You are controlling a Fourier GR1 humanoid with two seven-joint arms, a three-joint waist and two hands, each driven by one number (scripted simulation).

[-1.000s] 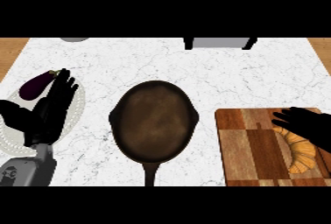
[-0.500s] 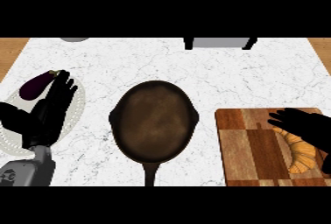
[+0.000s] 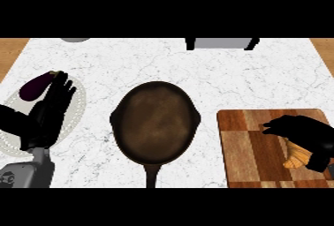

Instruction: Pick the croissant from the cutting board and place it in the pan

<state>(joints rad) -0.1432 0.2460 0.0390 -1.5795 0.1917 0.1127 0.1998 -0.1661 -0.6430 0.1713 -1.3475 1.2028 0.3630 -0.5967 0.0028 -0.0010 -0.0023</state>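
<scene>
- Counter (image 3: 195, 66): white marble.
- Pan (image 3: 157, 121): centre, dark, nothing in it, handle toward near edge.
- Board (image 3: 251, 150): right of pan, wooden.
- Plate (image 3: 77, 95): far left, eggplant (image 3: 36, 85) on it.
- Left hand (image 3: 55, 103): resting over plate, fingers straight, holding nothing.
- Right hand (image 3: 300, 134): curled over croissant (image 3: 299, 156) on board's right side (only its near end shows).
- Croissant: likely light, flaky, crushable; grasp across thick middle, not tips.

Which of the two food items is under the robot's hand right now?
The croissant on the cutting board, under the right hand; the eggplant lies uncovered.
</scene>
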